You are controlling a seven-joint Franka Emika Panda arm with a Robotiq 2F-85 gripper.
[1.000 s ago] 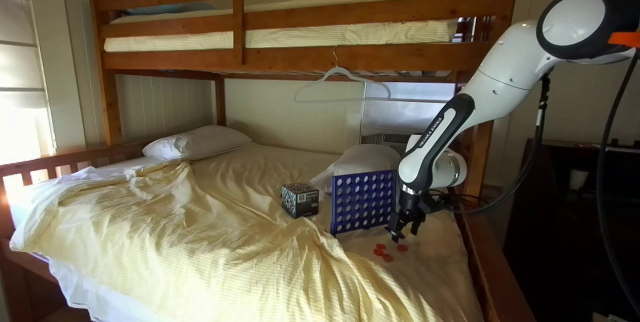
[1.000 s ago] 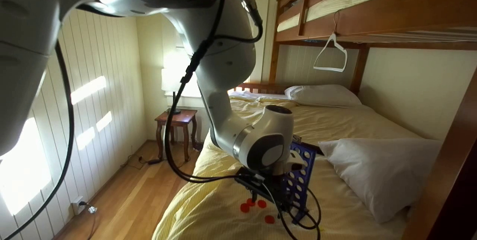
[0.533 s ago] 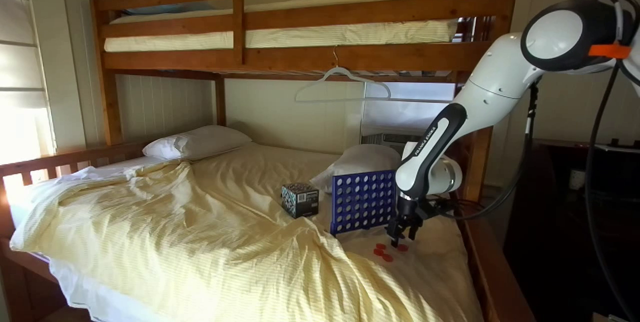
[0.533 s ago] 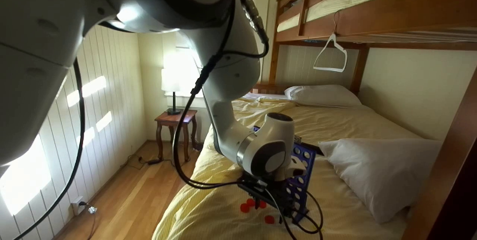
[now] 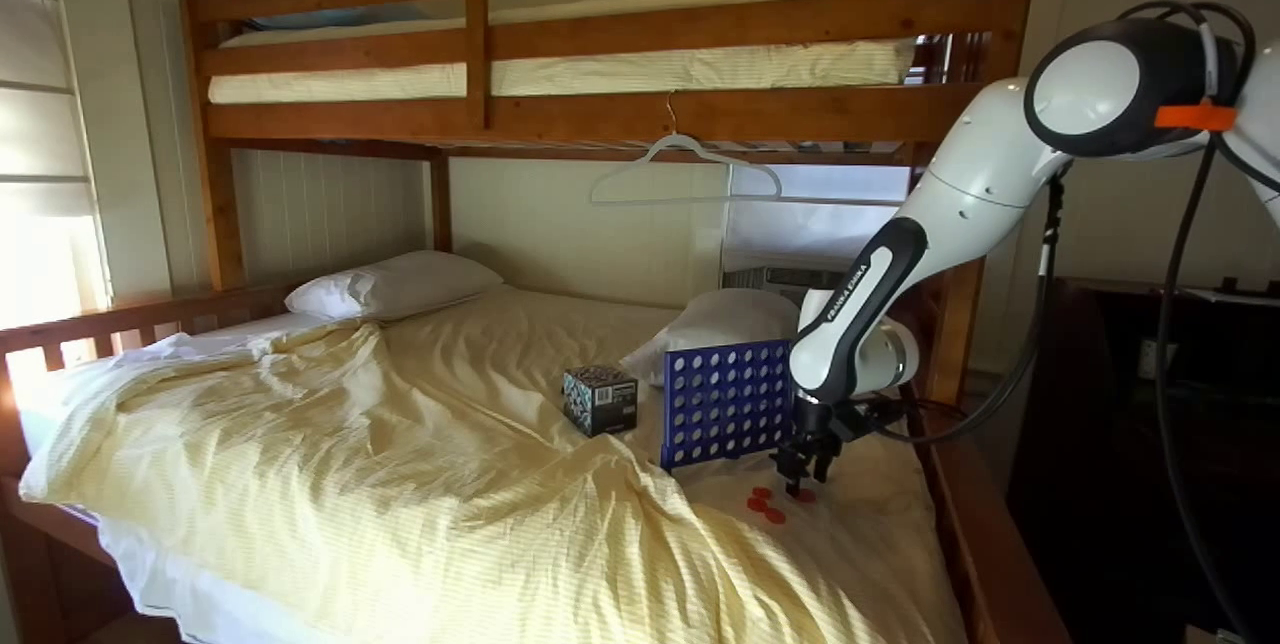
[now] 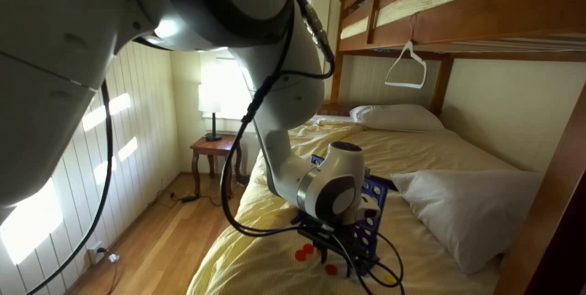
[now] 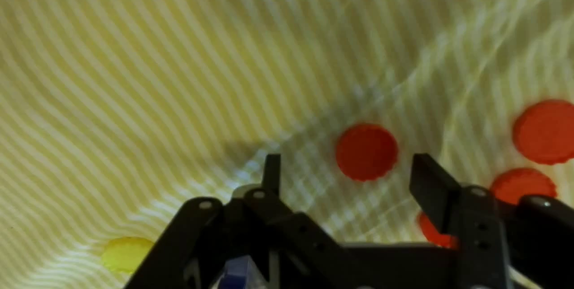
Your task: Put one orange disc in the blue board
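The orange disc (image 7: 367,152) lay flat on the striped yellow cloth (image 7: 112,78), toward the right-hand edge of the bed (image 5: 565,324) as an exterior view showed it, with the wooden side rail (image 5: 990,534) running along that edge. Over it the gripper (image 5: 808,480) hung low, pointing down, its jaws wide apart: in the wrist view the disc sat between the fingertips (image 7: 271,172), with a strip of cloth visible on either side, nearer the finger on the same side as three more orange discs (image 7: 547,132). Whether the tips touched the cloth, I could not tell. Those three lay close together, nearer the bed's near edge and farther from the right-hand one. A yellow disc (image 7: 128,253) lay beyond the opposite finger, partly hidden by the gripper. The blue board (image 5: 727,404) stood upright just beside the gripper, farther from the near edge than the orange discs; whether the two touched was hidden. Beyond the end of the board away from the gripper, well in from the right-hand edge, sat a dark patterned box (image 5: 600,401). One white pillow (image 5: 725,316) lay behind the board toward the far edge, a second pillow (image 5: 390,286) at the far left corner. Above, a white hanger (image 5: 678,139) hung from the upper bunk (image 5: 590,119).
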